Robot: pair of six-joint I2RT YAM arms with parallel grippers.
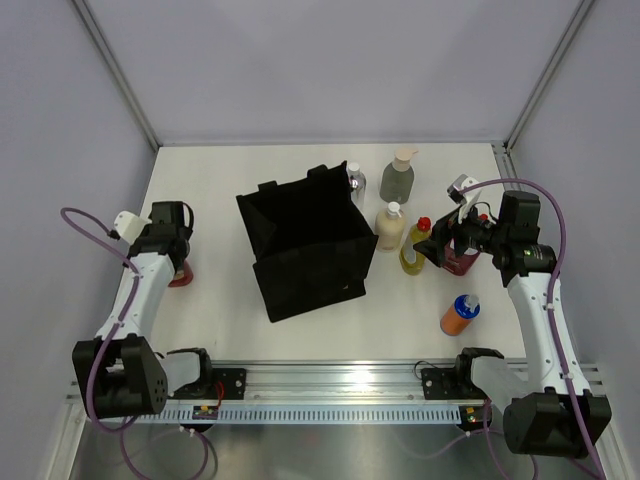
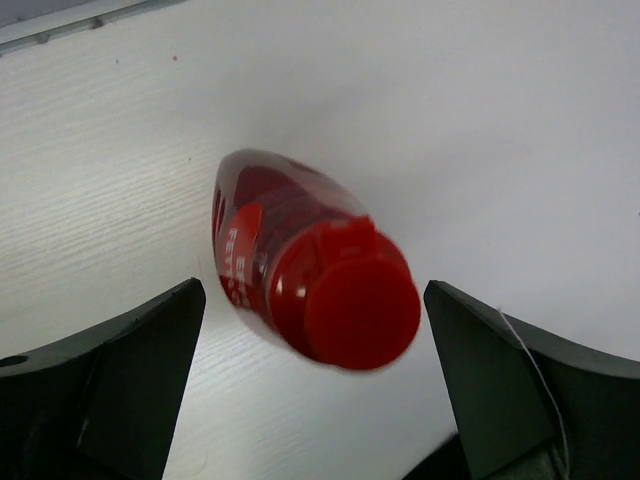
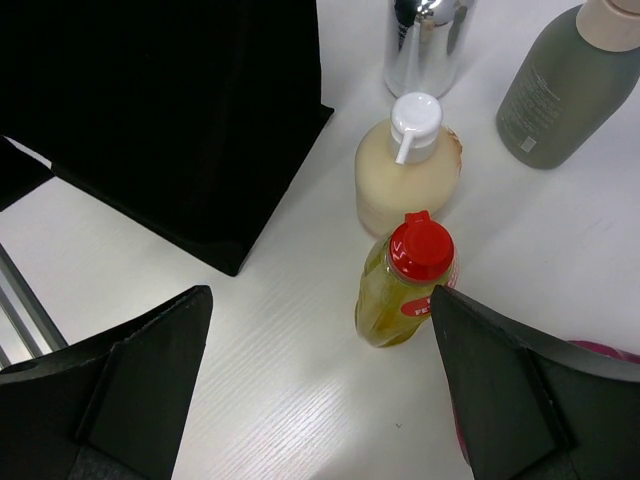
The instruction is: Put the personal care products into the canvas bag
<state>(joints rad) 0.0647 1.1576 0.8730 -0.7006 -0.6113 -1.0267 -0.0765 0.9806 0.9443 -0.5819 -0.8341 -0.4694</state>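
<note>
Two spread pairs: left fingers (image 2: pixel 110 370) flank red bottle (image 2: pixel 300 280), right fingers (image 3: pixel 120 370) near yellow bottle (image 3: pixel 405 285).

The table (image 1: pixel 210 190) looked matt white with a faint wood grain. The bag (image 1: pixel 305 240) was dull black cloth. At its one o'clock, the small bottle (image 3: pixel 428 40) shone like polished metal, and the grey-green bottle (image 3: pixel 560 95) looked frosted. The yellow bottle (image 3: pixel 400 290) was clear glossy plastic. The red bottle (image 2: pixel 300 280) was glossy, its cap smooth plastic.

White table (image 1: pixel 220 335), pale walls (image 1: pixel 330 60), possibly lilac-tinted.
</note>
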